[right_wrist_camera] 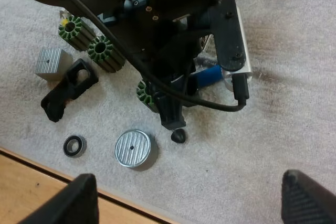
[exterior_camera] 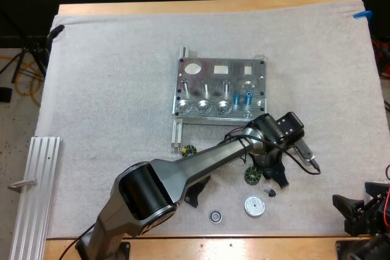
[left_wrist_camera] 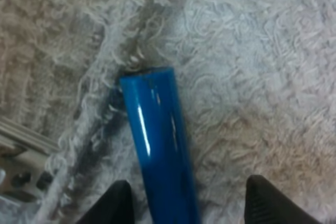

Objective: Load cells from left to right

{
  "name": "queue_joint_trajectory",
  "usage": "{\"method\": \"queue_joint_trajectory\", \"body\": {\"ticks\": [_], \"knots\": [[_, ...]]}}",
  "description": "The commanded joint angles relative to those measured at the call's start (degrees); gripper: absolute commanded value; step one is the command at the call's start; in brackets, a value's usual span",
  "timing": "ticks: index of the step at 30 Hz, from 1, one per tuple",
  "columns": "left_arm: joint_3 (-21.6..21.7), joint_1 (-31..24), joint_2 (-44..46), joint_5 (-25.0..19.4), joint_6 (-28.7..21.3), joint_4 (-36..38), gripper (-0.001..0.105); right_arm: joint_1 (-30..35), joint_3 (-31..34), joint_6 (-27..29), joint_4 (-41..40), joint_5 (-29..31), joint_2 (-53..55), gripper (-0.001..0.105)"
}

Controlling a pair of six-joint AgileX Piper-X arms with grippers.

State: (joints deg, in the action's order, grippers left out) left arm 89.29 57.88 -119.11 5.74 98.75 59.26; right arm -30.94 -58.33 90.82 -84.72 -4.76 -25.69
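A: Where is the left gripper [left_wrist_camera: 186, 203]?

B: Low over the white mat [exterior_camera: 109, 89], on the near side of the metal fixture [exterior_camera: 201, 83], by its right corner and in among the loose parts.

A: Its fingers [left_wrist_camera: 113, 205]?

B: Spread apart. A blue cylinder [left_wrist_camera: 157, 145] lies flat on the mat between them, nearer one finger than the other. They are not pressing on it from both sides, so nothing is grasped.

A: And the fixture?

B: Two more blue cylinders [exterior_camera: 236, 97] stand side by side in it, toward its right.

A: The right gripper [right_wrist_camera: 191, 195]?

B: It is well apart, by the table's near right corner. Its fingers are wide apart and clear of everything.

A: What lies around the left gripper?

B: A green ribbed part [exterior_camera: 253, 176] is just beside it. A small dark knob [exterior_camera: 271, 192], a silver disc [exterior_camera: 255, 206] and a black ring [exterior_camera: 215, 216] are nearer the mat's edge.
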Motion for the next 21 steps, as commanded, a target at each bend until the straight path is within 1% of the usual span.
{"method": "queue_joint_trajectory", "body": {"ticks": [1, 5, 6, 9, 11, 12, 13, 14, 16, 21], "knots": [[0.24, 0.11, -0.15, 0.11, 0.86, 1.42, 0.047, -0.02, -0.01, 0.63, 0.58, -0.23, 0.2, 0.07], [0.47, 0.11, -1.61, -0.4, 1.48, 2.84, 0.047, -0.02, -0.01, 0.63, 0.58, -0.23, 0.2, 0.07], [0.95, 0.31, -1.61, -1.12, 1.48, 3.09, 0.046, -0.02, -0.01, 0.63, 0.58, -0.23, 0.2, 0.07], [2.22, 0.3, -1.59, -0.99, 1.48, 3.1, 0.044, -0.02, -0.01, 0.63, 0.58, -0.23, 0.2, 0.07], [3.11, 0.3, -1.59, -0.99, 1.33, 3.01, 0.038, -0.02, -0.01, 0.63, 0.58, -0.23, 0.2, 0.07], [3.58, 0.3, -1.59, -0.99, 1.33, 3.02, 0.033, -0.02, -0.01, 0.63, 0.58, -0.23, 0.2, 0.07], [3.96, 0.3, -1.59, -0.99, 1.33, 3.02, 0.024, -0.02, -0.01, 0.63, 0.58, -0.23, 0.2, 0.07], [4.03, 0.3, -1.59, -0.99, 1.33, 3.02, 0.019, -0.02, -0.01, 0.63, 0.58, -0.23, 0.2, 0.07], [4.29, 0.3, -1.59, -1.1, 1.33, 3.02, 0.0, -0.02, -0.01, 0.63, 0.58, -0.23, 0.2, 0.07], [4.27, 0.3, -1.59, -0.84, -0.53, 3.73, 0.0, -0.02, -0.01, 0.63, 0.58, -0.23, 0.2, 0.07]]}}
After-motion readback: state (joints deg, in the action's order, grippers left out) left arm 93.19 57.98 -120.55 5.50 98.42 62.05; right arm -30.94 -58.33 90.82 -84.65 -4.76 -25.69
